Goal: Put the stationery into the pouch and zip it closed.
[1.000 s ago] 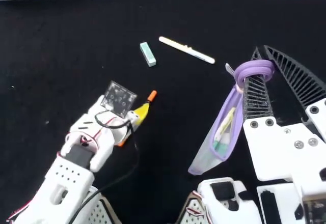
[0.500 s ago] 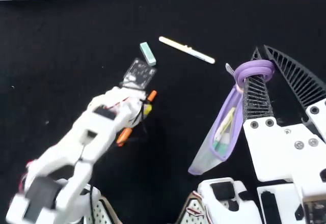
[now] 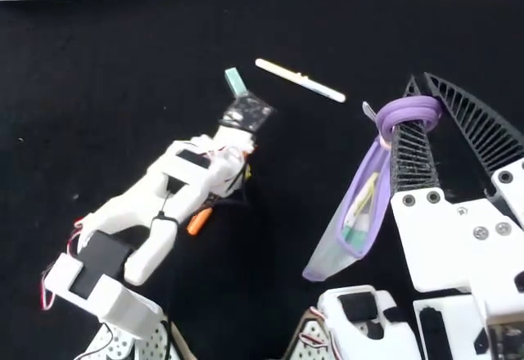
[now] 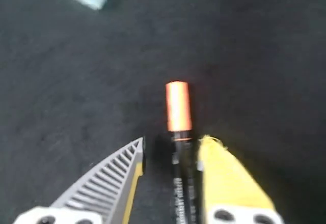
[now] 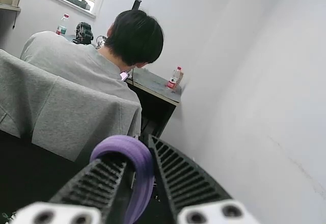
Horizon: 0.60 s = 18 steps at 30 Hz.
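In the last second the left arm has swung forward along the orange-capped pen (image 4: 178,107), and the left gripper (image 4: 173,143) now straddles it, jaws apart with the barrel between them and the cap poking out ahead of the tips, the mint eraser (image 3: 235,80) just beyond. To me that looks like lining up a grab, so the pen is not yet lifted off the table, while the right gripper (image 3: 416,102) stays clamped on the purple loop of the pouch (image 3: 354,221), well off to the side
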Each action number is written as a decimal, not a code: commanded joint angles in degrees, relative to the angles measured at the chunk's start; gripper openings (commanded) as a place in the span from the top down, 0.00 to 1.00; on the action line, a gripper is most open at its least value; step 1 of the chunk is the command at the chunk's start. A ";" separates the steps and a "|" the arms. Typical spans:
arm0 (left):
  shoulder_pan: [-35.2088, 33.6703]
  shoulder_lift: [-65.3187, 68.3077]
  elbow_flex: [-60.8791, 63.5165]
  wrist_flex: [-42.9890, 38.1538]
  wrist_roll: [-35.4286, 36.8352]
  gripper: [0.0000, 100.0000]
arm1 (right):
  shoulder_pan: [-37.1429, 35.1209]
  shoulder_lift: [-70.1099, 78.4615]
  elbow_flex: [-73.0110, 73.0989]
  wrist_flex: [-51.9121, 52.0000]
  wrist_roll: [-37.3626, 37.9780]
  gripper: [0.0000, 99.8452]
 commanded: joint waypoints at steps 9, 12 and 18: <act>0.92 6.77 -13.23 13.27 -2.02 0.94 | -0.62 -0.48 0.04 -1.41 -0.35 0.99; 0.57 8.26 -14.90 14.86 -2.02 0.95 | -0.62 -0.48 0.04 -1.41 -0.35 0.99; 0.75 4.22 -14.46 15.03 -0.97 0.97 | -0.62 -0.48 0.04 -1.41 -0.35 0.99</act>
